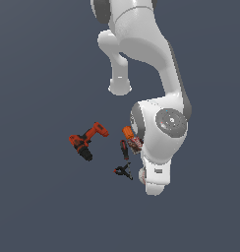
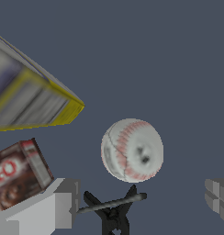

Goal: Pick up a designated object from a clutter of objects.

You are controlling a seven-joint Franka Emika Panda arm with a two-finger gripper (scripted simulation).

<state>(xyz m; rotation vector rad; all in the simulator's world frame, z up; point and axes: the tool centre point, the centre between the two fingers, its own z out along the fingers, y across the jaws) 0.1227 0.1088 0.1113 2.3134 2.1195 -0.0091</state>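
- The baseball [image 2: 132, 150] lies on the dark floor between and just ahead of the gripper [image 2: 143, 206], slightly nearer one finger [image 2: 58, 204].
- The jaws stand wide apart, holding nothing.
- A round ball has no long axis; its stitching faces the wrist camera.
- The black clamp [image 2: 114, 212] sits just beside it.
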